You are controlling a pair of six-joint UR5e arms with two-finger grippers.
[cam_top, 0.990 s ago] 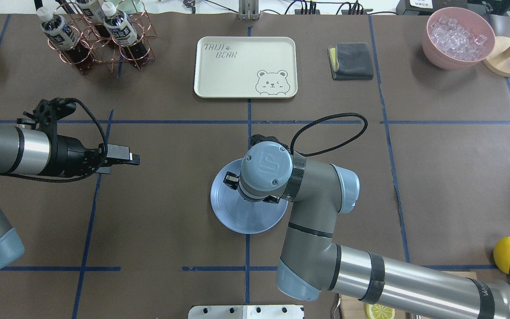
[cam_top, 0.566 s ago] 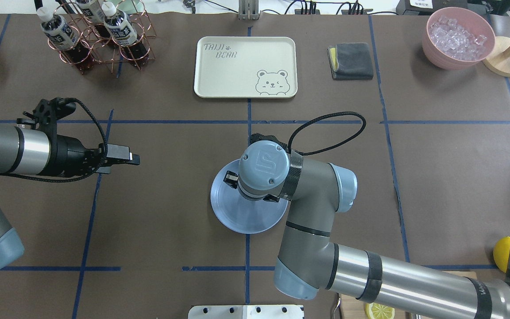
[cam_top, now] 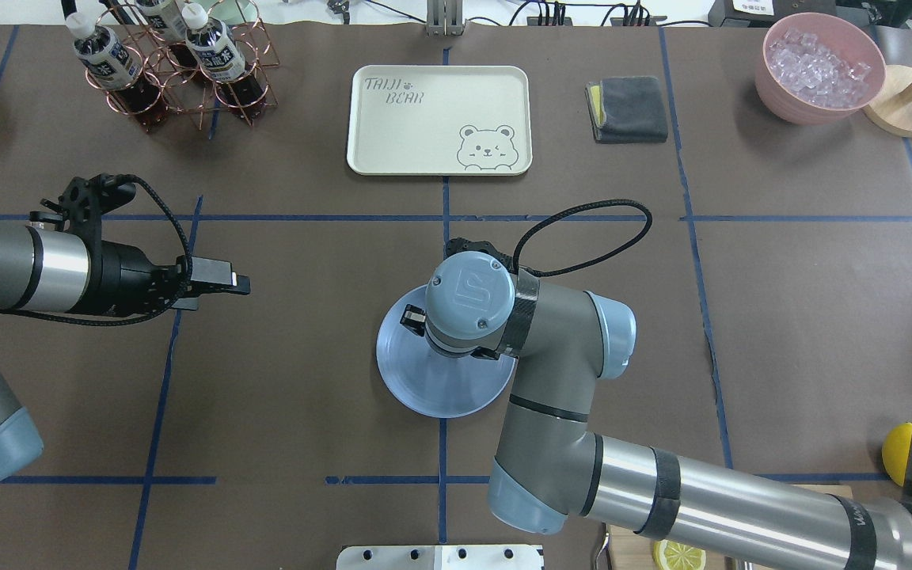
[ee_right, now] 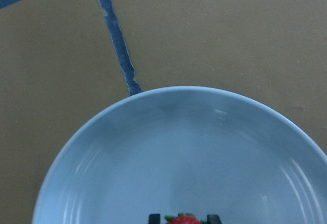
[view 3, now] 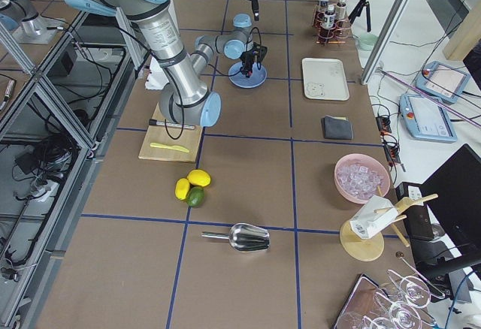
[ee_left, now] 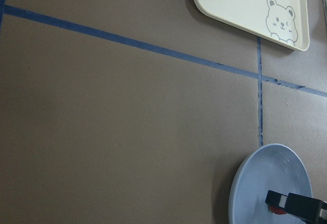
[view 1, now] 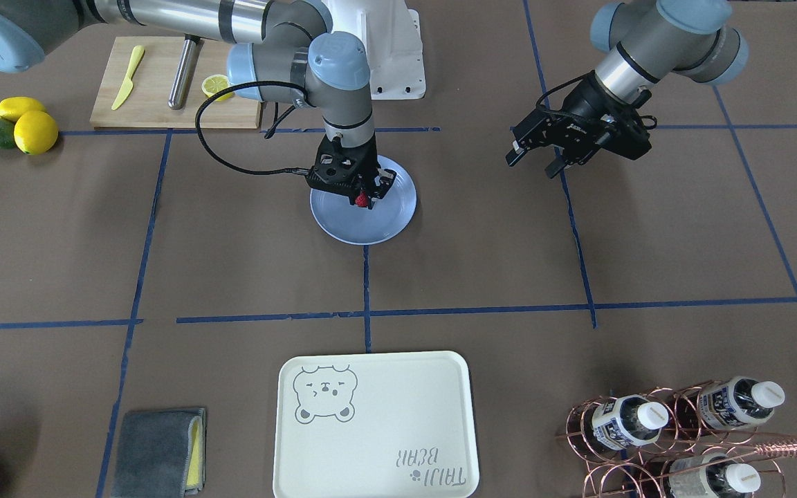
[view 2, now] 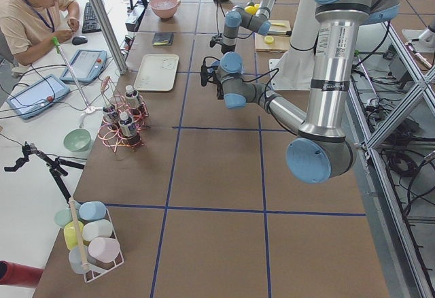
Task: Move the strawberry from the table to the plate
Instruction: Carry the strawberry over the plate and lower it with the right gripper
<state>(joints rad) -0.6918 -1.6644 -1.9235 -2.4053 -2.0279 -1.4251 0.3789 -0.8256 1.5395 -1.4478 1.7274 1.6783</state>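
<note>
The light-blue plate lies on the table near its middle. My right gripper points straight down over the plate, shut on the small red strawberry. In the right wrist view the strawberry sits between two dark fingertips just above the plate. The overhead view hides this gripper under the wrist. My left gripper hovers open and empty over the table, well to the plate's left, also seen as the left gripper.
A cream bear tray, a copper bottle rack, a grey cloth and a pink bowl of ice line the far edge. Two lemons and an avocado lie beside a cutting board near the robot's base.
The right arm's wrist has shifted slightly left over the plate, with the strawberry still in its grip. The left arm has not moved.
</note>
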